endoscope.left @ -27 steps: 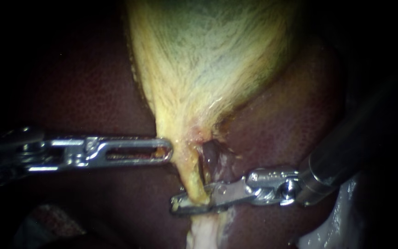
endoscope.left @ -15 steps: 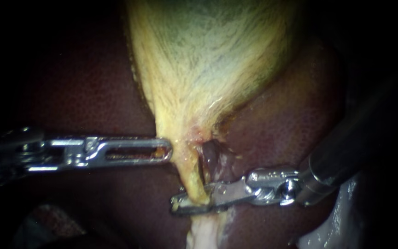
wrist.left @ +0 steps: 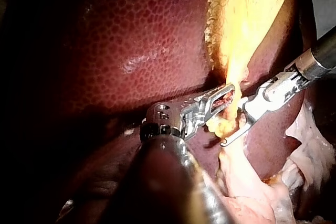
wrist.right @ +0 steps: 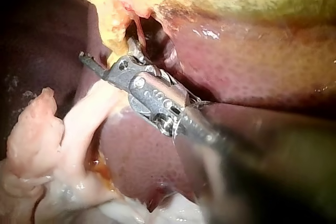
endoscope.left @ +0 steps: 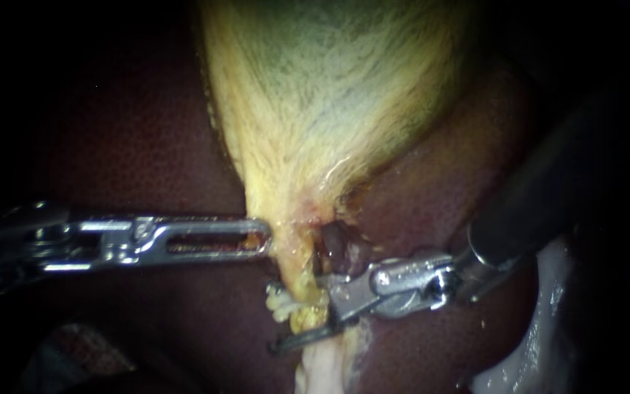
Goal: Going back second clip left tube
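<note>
Right claw [endoscope.left: 302, 319] apart astride the tube [endoscope.left: 305, 286], upper tip hidden behind it; left claw [endoscope.left: 260, 238] clamped on gallbladder [endoscope.left: 329, 95].

Light pools on the gallbladder [endoscope.left: 329, 95], the edges sink into shadow, and the liver [wrist.left: 131, 51] glints.

Left instrument [endoscope.left: 260, 239]: polished bare metal, smooth and bright; red smear inside the jaw's slot.
Right instrument [endoscope.left: 306, 321]: shiny metal jaws and hinge; shaft dark, smooth, with a dull sheen.
Liver [endoscope.left: 133, 146]: wet and glossy, finely mottled grain.
Gallbladder [endoscope.left: 329, 87]: fibrous, streaked skin, moist, nearly matt.
Tube [endoscope.left: 302, 288]: lumpy, rough, wet.
Pale tissue [endoscope.left: 541, 328]: slick, glossy, soft folds.
</note>
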